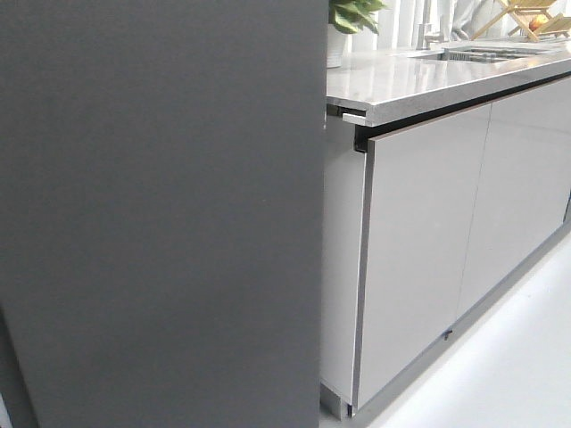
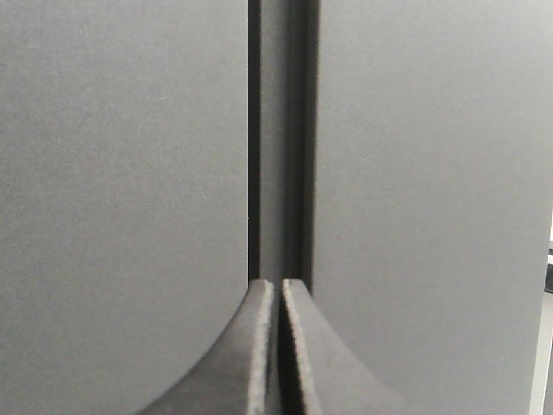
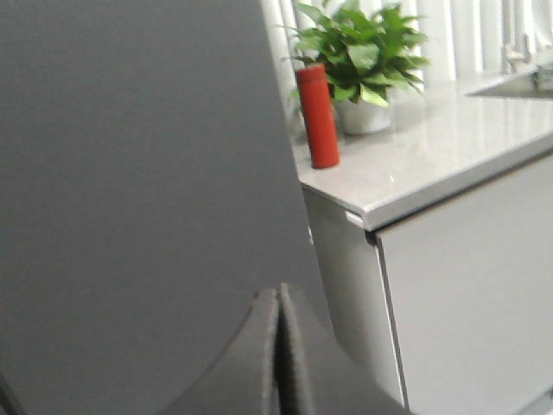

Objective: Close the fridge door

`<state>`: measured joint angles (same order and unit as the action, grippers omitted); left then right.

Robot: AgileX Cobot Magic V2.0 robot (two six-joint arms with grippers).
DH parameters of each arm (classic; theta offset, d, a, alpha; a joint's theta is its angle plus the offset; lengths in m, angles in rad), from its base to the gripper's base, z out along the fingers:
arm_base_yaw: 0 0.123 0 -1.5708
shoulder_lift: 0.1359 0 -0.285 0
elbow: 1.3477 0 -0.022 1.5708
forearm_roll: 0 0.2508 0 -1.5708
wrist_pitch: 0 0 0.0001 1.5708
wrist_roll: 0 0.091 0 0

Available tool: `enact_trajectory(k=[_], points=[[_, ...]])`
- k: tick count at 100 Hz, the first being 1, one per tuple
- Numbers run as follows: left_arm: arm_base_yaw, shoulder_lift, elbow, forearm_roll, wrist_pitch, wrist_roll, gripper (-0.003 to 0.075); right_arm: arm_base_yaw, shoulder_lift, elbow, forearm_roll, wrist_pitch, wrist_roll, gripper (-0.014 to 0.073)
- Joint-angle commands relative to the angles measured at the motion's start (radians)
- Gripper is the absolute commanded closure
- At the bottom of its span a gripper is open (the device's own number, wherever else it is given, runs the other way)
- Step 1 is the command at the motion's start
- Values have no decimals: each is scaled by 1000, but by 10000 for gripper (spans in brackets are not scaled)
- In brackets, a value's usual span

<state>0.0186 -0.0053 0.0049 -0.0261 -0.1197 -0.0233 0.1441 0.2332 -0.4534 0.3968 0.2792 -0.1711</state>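
Note:
The fridge door (image 1: 161,205) is a tall matte dark-grey slab that fills the left half of the front view, flush beside the cabinet side. Its white lining and bins are hidden. Neither gripper shows in the front view. In the left wrist view my left gripper (image 2: 278,283) is shut and empty, its tips close against a narrow dark vertical seam (image 2: 281,138) between two dark-grey panels. In the right wrist view my right gripper (image 3: 278,290) is shut and empty, close in front of the dark-grey door (image 3: 138,173) near its edge.
A grey countertop (image 1: 419,76) runs to the right over pale glossy cabinet doors (image 1: 419,241). On it stand a red bottle (image 3: 318,115) and a potted green plant (image 3: 363,52). A sink and a wooden rack (image 1: 526,18) lie farther back. White floor (image 1: 508,366) is at lower right.

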Motion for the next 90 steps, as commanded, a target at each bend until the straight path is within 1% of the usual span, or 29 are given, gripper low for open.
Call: enact_trajectory(k=[1,12,28,41,62,66,78,90], points=[[0,-8,35,-4,-78,-2,740,-14,-31,63,38,-131,-1,666],[0,-8,35,-4,-78,-2,740,-14,-61,171,34,-177,-1,666],[0,-8,35,-4,-78,-2,740,-14,-126,313,31,-292,-1,666],[0,-8,35,-4,-78,-2,740,-14,-185,388,2,-342,-3,666],[0,-8,35,-4,-78,-2,740,-31,-216,493,-55,-402,-4,666],[0,-8,35,-4,-78,-2,740,-48,-230,490,-65,-360,-12,666],[0,-8,35,-4,-78,-2,740,-101,-266,490,-76,-332,-30,666],[0,-8,35,-4,-78,-2,740,-89,-264,490,-109,-325,-30,666]])
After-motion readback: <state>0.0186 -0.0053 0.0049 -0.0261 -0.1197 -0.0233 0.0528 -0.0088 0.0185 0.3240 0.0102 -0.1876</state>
